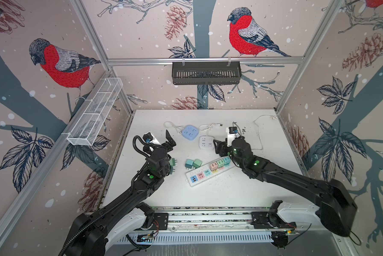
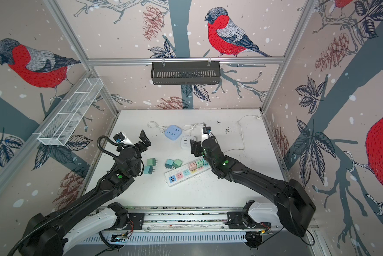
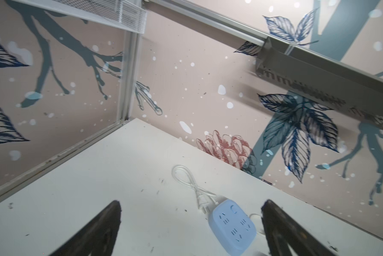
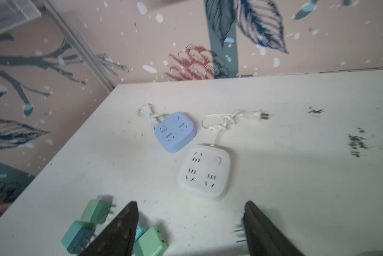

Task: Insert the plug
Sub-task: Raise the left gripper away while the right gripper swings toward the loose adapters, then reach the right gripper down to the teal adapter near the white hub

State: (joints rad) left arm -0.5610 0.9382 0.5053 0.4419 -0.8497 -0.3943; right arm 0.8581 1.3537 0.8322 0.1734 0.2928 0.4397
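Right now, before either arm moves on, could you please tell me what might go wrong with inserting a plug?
The teal cube plug and the green cube plug lie pressed together beside the long white power strip; closing on one could shove the other. The metal prongs of another plug sit right beside a finger of the open right gripper, so closing might knock that plug away.

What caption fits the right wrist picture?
Right gripper open before a white socket box and a blue socket box.
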